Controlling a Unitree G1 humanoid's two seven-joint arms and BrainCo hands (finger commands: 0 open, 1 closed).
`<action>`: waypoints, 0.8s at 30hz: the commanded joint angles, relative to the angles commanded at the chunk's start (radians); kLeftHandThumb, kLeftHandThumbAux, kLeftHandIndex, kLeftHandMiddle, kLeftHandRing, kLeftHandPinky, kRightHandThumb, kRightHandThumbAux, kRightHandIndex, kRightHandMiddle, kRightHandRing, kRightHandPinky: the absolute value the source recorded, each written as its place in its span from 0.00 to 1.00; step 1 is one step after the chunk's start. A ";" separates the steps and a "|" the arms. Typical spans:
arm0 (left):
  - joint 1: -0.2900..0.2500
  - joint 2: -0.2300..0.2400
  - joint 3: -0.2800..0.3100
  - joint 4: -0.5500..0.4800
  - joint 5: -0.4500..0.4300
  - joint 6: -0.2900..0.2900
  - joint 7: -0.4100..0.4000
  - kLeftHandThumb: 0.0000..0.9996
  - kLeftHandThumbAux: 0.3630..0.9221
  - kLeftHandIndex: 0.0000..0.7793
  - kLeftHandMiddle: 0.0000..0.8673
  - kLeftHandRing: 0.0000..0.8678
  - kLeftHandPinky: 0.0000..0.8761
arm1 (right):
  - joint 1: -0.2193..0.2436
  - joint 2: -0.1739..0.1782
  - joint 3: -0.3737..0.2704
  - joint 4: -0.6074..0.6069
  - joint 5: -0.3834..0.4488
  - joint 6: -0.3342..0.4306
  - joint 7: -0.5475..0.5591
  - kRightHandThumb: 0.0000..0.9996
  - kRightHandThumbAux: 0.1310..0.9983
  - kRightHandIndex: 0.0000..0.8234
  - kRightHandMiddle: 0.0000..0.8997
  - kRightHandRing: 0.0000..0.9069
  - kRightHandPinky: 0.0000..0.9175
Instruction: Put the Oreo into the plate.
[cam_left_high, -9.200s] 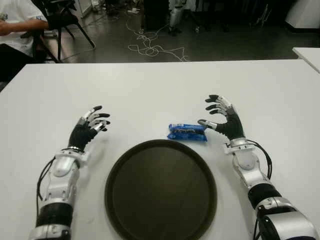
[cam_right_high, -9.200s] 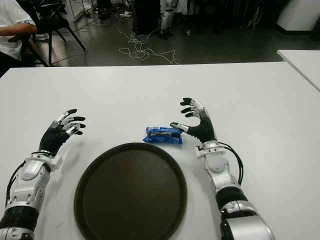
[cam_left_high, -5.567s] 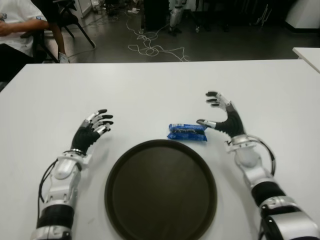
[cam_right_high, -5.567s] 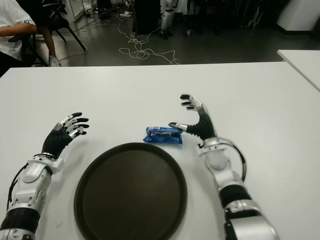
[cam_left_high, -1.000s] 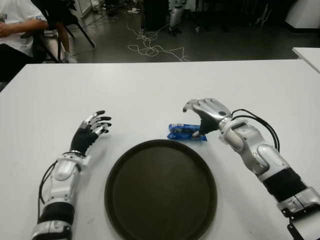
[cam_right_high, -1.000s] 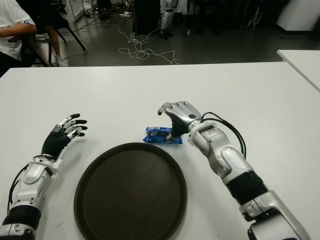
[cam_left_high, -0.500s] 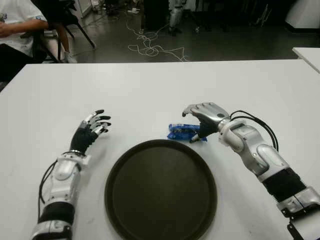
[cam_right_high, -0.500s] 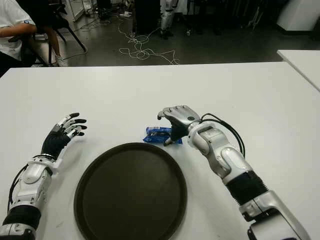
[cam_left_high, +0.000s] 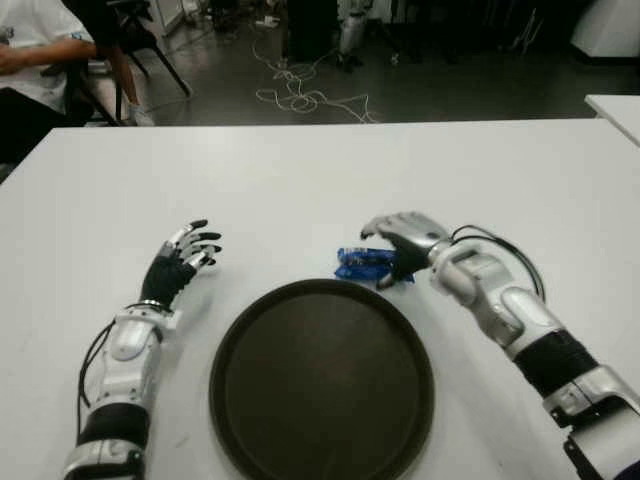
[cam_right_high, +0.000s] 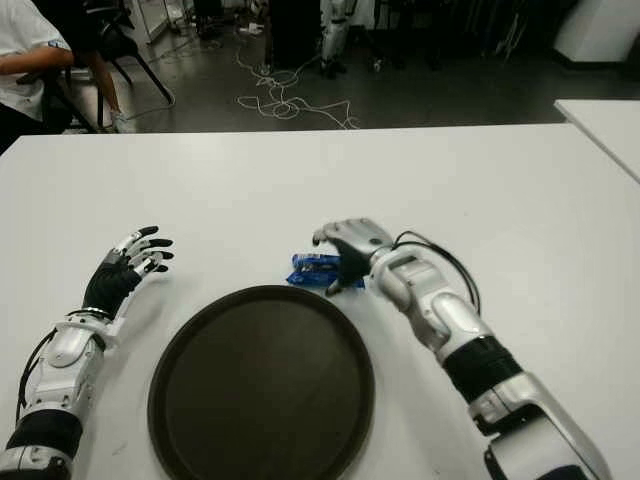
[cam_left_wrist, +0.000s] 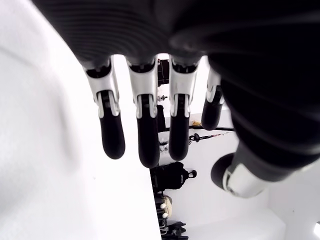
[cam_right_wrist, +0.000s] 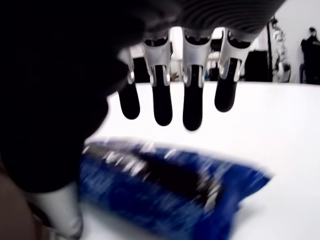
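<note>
Left eye view: my right hand (cam_left_high: 398, 243) has come in over the Oreo packet (cam_left_high: 362, 263), closer than half a second ago; the forearm has swung lower and nearer the plate (cam_left_high: 322, 380). Palm down, fingers arched over the far side of the packet, thumb tip down at its near edge beside the plate rim. The packet has not shifted on the worktop (cam_left_high: 300, 180). I read this as the grasp closing, not yet made. My left hand (cam_left_high: 180, 262) shows well off to the other side of the plate, doing nothing.

Right eye view: same layout. The packet lies flat under the right hand, just beyond the plate's far rim, not in the plate.

Left wrist view: left hand fingers (cam_left_wrist: 142, 130) hang straight and spread, nothing held.

Right wrist view: 4 fingers (cam_right_wrist: 192, 102) extended above the blue packet (cam_right_wrist: 170, 187) with a gap showing between tips and wrapper; thumb low at one end of it. Hand not closed, nothing gripped yet.

Count: 1 Oreo packet, 1 plate, 2 hands, 1 seated person (cam_left_high: 35, 60) at the far corner.

Lift and carry both remain to be done.
</note>
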 joint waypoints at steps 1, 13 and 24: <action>0.000 0.000 0.000 0.002 0.000 -0.002 -0.001 0.13 0.50 0.22 0.33 0.34 0.37 | 0.000 0.001 0.000 0.002 0.003 -0.003 0.001 0.00 0.75 0.37 0.33 0.32 0.28; -0.009 -0.003 0.007 0.024 -0.010 -0.006 -0.014 0.12 0.53 0.22 0.34 0.35 0.37 | 0.001 0.007 0.010 0.013 -0.002 -0.022 0.000 0.00 0.74 0.37 0.32 0.29 0.24; -0.008 0.000 0.007 0.032 -0.001 -0.026 -0.012 0.09 0.50 0.23 0.35 0.35 0.36 | 0.006 0.013 0.011 0.013 -0.005 -0.007 0.000 0.00 0.74 0.36 0.32 0.29 0.24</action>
